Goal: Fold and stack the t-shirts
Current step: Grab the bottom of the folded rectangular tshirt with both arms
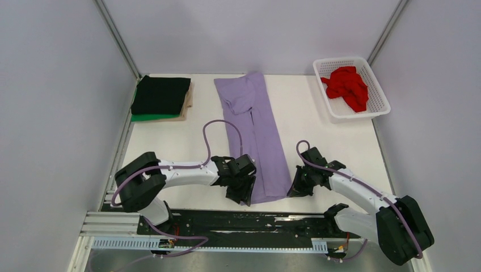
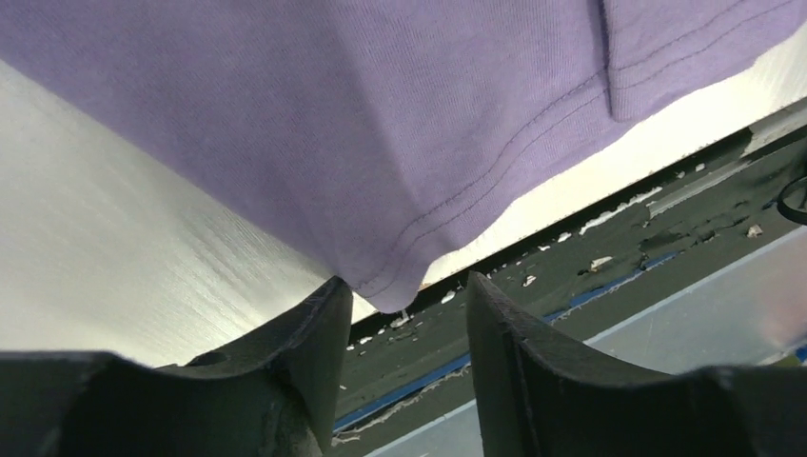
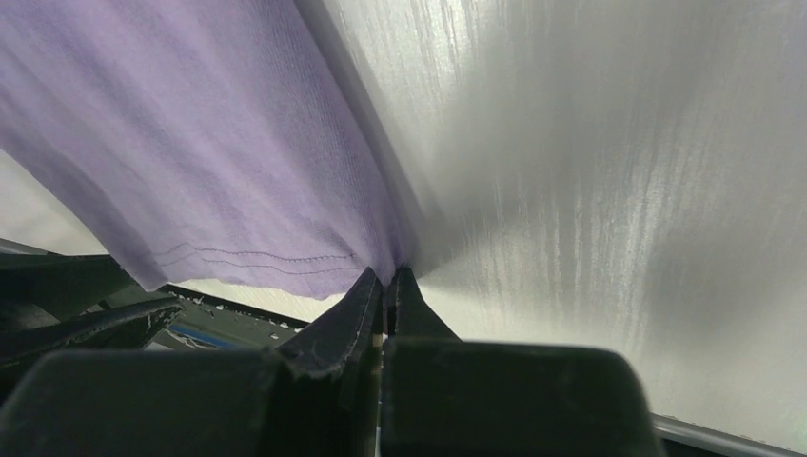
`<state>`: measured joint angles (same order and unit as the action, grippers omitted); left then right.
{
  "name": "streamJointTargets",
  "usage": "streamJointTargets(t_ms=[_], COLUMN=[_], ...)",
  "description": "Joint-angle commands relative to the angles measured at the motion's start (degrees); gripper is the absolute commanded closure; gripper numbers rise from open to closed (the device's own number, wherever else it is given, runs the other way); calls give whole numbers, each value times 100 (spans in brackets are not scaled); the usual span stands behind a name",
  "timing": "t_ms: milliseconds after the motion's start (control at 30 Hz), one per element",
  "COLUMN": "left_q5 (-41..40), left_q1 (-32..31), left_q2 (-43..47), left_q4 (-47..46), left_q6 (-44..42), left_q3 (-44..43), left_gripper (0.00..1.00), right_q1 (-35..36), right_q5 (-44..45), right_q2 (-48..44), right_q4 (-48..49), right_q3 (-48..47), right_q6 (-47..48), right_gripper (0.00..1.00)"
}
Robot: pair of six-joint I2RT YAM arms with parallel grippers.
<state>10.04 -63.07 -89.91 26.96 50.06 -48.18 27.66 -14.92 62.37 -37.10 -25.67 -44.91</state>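
A lavender t-shirt (image 1: 255, 130) lies folded into a long strip down the middle of the table. My left gripper (image 1: 241, 191) is open at the strip's near left corner (image 2: 400, 286), which hangs between the fingers (image 2: 314, 352) untouched. My right gripper (image 1: 296, 190) is shut on the near right corner of the lavender shirt (image 3: 285, 209). A folded black t-shirt (image 1: 161, 94) lies on a green one (image 1: 148, 118) at the back left. A red t-shirt (image 1: 347, 86) lies crumpled in the white basket (image 1: 332, 109).
The white latticed basket stands at the back right of the table. A tan sheet (image 1: 187, 105) shows under the black and green stack. The black rail (image 1: 238, 221) with the arm bases runs along the near edge.
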Motion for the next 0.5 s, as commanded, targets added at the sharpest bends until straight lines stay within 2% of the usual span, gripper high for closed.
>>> streamJointTargets(t_ms=[0,167,267,333,467], left_q5=[-568,-1046,-1306,-1312,-1552], left_q1=[-122,-300,-421,-473,-571], left_q2=[-378,-719,-858,-803,-379], left_q4=[399,961,1486,1687,2263], left_q6=[11,-68,-108,-112,7], left_q3=[-286,-747,-955,-960,-703], left_gripper=[50,72,91,100,100], right_q1=[-15,-14,-10,52,453], right_q5=[-86,-169,-371,-705,-1310], right_q2=[-123,-145,-228,-350,-583], right_q4=[237,247,205,178,221], right_q3=[79,92,123,245,479], right_q6=[66,71,34,6,-190], right_gripper=[100,100,100,100,100])
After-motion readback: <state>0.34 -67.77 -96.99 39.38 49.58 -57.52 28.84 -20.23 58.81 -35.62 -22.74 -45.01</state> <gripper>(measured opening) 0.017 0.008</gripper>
